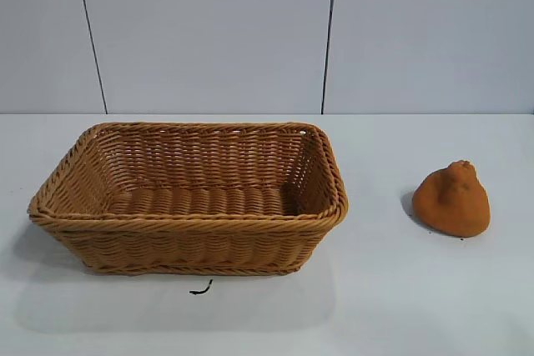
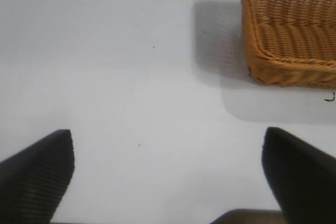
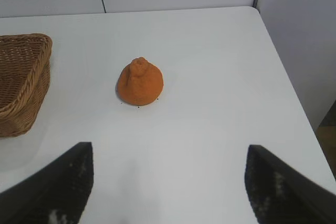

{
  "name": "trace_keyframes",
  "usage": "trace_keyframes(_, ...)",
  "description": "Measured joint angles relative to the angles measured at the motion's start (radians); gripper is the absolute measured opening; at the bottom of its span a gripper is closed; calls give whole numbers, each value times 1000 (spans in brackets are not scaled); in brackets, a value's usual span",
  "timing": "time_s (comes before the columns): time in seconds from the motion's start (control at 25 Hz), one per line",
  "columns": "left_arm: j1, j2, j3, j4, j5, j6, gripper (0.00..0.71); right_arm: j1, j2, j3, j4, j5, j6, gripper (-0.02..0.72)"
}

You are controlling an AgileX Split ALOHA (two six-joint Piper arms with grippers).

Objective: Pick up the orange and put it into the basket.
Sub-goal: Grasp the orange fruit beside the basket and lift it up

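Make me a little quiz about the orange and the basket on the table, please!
1. True or false: the orange is already inside the basket.
2. Which gripper's camera looks at the orange: A) the left gripper, B) the right gripper, C) neither?
3. Fill in: in the exterior view, the orange sits on the table to the ____ of the basket.

Key:
1. False. It sits on the table, apart from the basket, which has nothing in it.
2. B. The right wrist view shows the orange ahead of its open fingers; the left wrist view shows only a basket corner.
3. Right.
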Motion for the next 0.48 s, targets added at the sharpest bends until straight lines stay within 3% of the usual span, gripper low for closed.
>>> trace_keyframes(0.12,-30,-51,0,0,0,0,697,0,0,0,0,0,0,545)
trace_keyframes(0.48,-30,-74,0,-17,0,0,697,0,0,0,-6,-1,0,545)
